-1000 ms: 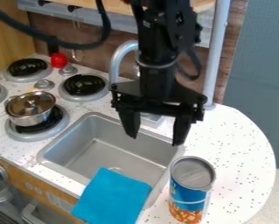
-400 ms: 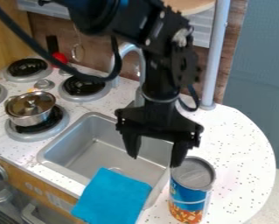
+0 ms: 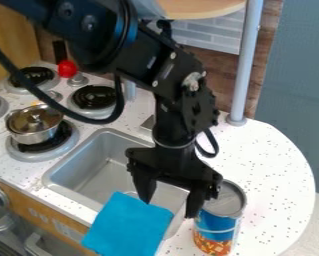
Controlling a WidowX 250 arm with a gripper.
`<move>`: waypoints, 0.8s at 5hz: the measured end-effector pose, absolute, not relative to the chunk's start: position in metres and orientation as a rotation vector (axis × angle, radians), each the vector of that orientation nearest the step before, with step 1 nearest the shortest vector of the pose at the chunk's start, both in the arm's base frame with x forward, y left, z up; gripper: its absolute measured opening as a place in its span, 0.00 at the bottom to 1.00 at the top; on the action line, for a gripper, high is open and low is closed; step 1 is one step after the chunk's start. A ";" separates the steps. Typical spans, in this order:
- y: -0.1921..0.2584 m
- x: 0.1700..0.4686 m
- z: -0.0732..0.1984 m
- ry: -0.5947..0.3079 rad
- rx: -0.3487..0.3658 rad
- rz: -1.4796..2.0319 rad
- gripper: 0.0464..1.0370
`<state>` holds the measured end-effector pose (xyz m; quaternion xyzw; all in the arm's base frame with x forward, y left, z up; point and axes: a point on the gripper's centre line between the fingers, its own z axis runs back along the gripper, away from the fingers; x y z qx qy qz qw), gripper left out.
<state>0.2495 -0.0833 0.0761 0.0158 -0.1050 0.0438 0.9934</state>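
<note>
The gripper hangs, fingers spread, the cloth (bright blue) at its eight o'clock, the can near four o'clock

Toy kitchen: sink, stove w/ pot.

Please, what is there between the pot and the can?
In the camera view, the sink lies between the pot and the can, and the gripper hangs over that stretch.
</note>
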 end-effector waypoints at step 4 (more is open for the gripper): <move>-0.097 0.248 0.032 -0.293 -0.045 0.090 0.96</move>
